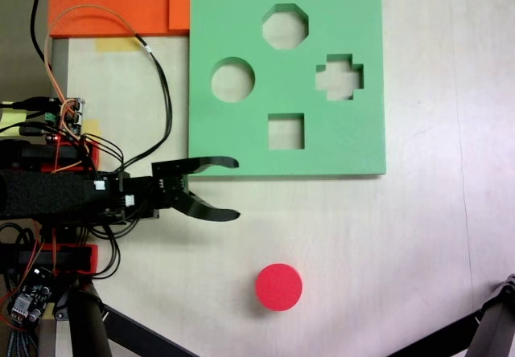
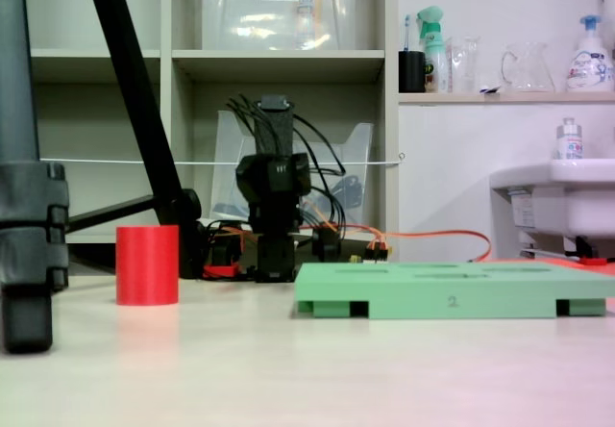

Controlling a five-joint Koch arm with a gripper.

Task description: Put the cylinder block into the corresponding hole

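Observation:
The cylinder block (image 1: 279, 287) is a short red foam cylinder standing upright on the pale table, below and to the right of my gripper (image 1: 238, 188) in a fixed view. My gripper is open with nothing between its black curved fingers, and it points right, just off the green board's (image 1: 354, 144) lower left edge. The corresponding hole (image 1: 232, 80), a round cutout, lies in the board's left part, above the gripper. From the low side view the cylinder block (image 2: 147, 264) stands left of the arm (image 2: 274, 196), and the green board (image 2: 452, 289) lies flat to the right.
The board also has an octagonal cutout (image 1: 286, 26), a cross cutout (image 1: 339, 76) and a square cutout (image 1: 286, 131). Orange foam sheets (image 1: 121, 3) lie at the top left. Cables (image 1: 161, 92) loop near the arm's base. Black tripod legs (image 1: 129, 329) (image 2: 29, 235) stand near the table's edge.

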